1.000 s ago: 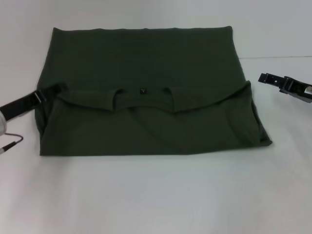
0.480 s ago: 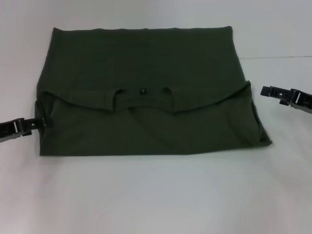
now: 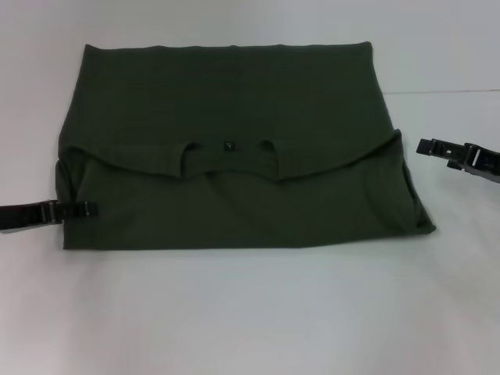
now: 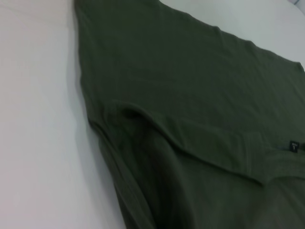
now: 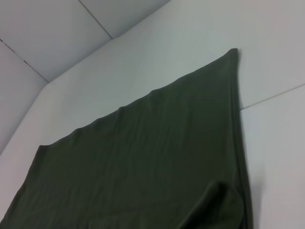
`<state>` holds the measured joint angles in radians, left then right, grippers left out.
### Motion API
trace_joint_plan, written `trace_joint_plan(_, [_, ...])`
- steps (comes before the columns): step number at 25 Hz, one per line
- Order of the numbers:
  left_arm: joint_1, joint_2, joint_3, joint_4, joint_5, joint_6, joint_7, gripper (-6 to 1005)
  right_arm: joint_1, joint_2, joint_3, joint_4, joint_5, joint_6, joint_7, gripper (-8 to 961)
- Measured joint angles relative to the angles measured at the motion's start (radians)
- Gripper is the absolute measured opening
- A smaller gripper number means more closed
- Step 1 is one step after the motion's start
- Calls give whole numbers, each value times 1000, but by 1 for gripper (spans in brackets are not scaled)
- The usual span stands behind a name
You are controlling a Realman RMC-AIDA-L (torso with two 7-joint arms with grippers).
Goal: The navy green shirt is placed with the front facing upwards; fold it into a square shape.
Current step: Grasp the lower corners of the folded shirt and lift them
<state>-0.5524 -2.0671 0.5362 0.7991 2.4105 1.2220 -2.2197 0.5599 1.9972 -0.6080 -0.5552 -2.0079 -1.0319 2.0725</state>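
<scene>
The navy green shirt (image 3: 234, 101) lies flat on the white table, its top part folded down toward me so the plain back shows. The ribbed collar (image 3: 228, 160) with its small label (image 3: 228, 145) sits mid-shirt. No chest print shows. My left gripper (image 3: 87, 209) lies low at the shirt's left edge, its tip reaching just over the folded flap near the front left corner. My right gripper (image 3: 423, 146) hovers just off the right edge, apart from the cloth. The left wrist view shows the fold line and label (image 4: 294, 146); the right wrist view shows the shirt's far corner (image 5: 232, 55).
A white table (image 3: 250, 312) spreads around the shirt, with a seam line (image 3: 445, 92) at the back right. The right wrist view shows white wall panels (image 5: 57, 33) beyond the table's far edge.
My left gripper has moved along the shirt's left edge toward the front, then inward so its tip overlaps the cloth. My right gripper moved slightly toward the front and then held still.
</scene>
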Motion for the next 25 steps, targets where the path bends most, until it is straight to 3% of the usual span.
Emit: trace_joint_plan(25, [-32,2,44,-39,71,17,-23,826,6,8,1,8,0,3,-11,927])
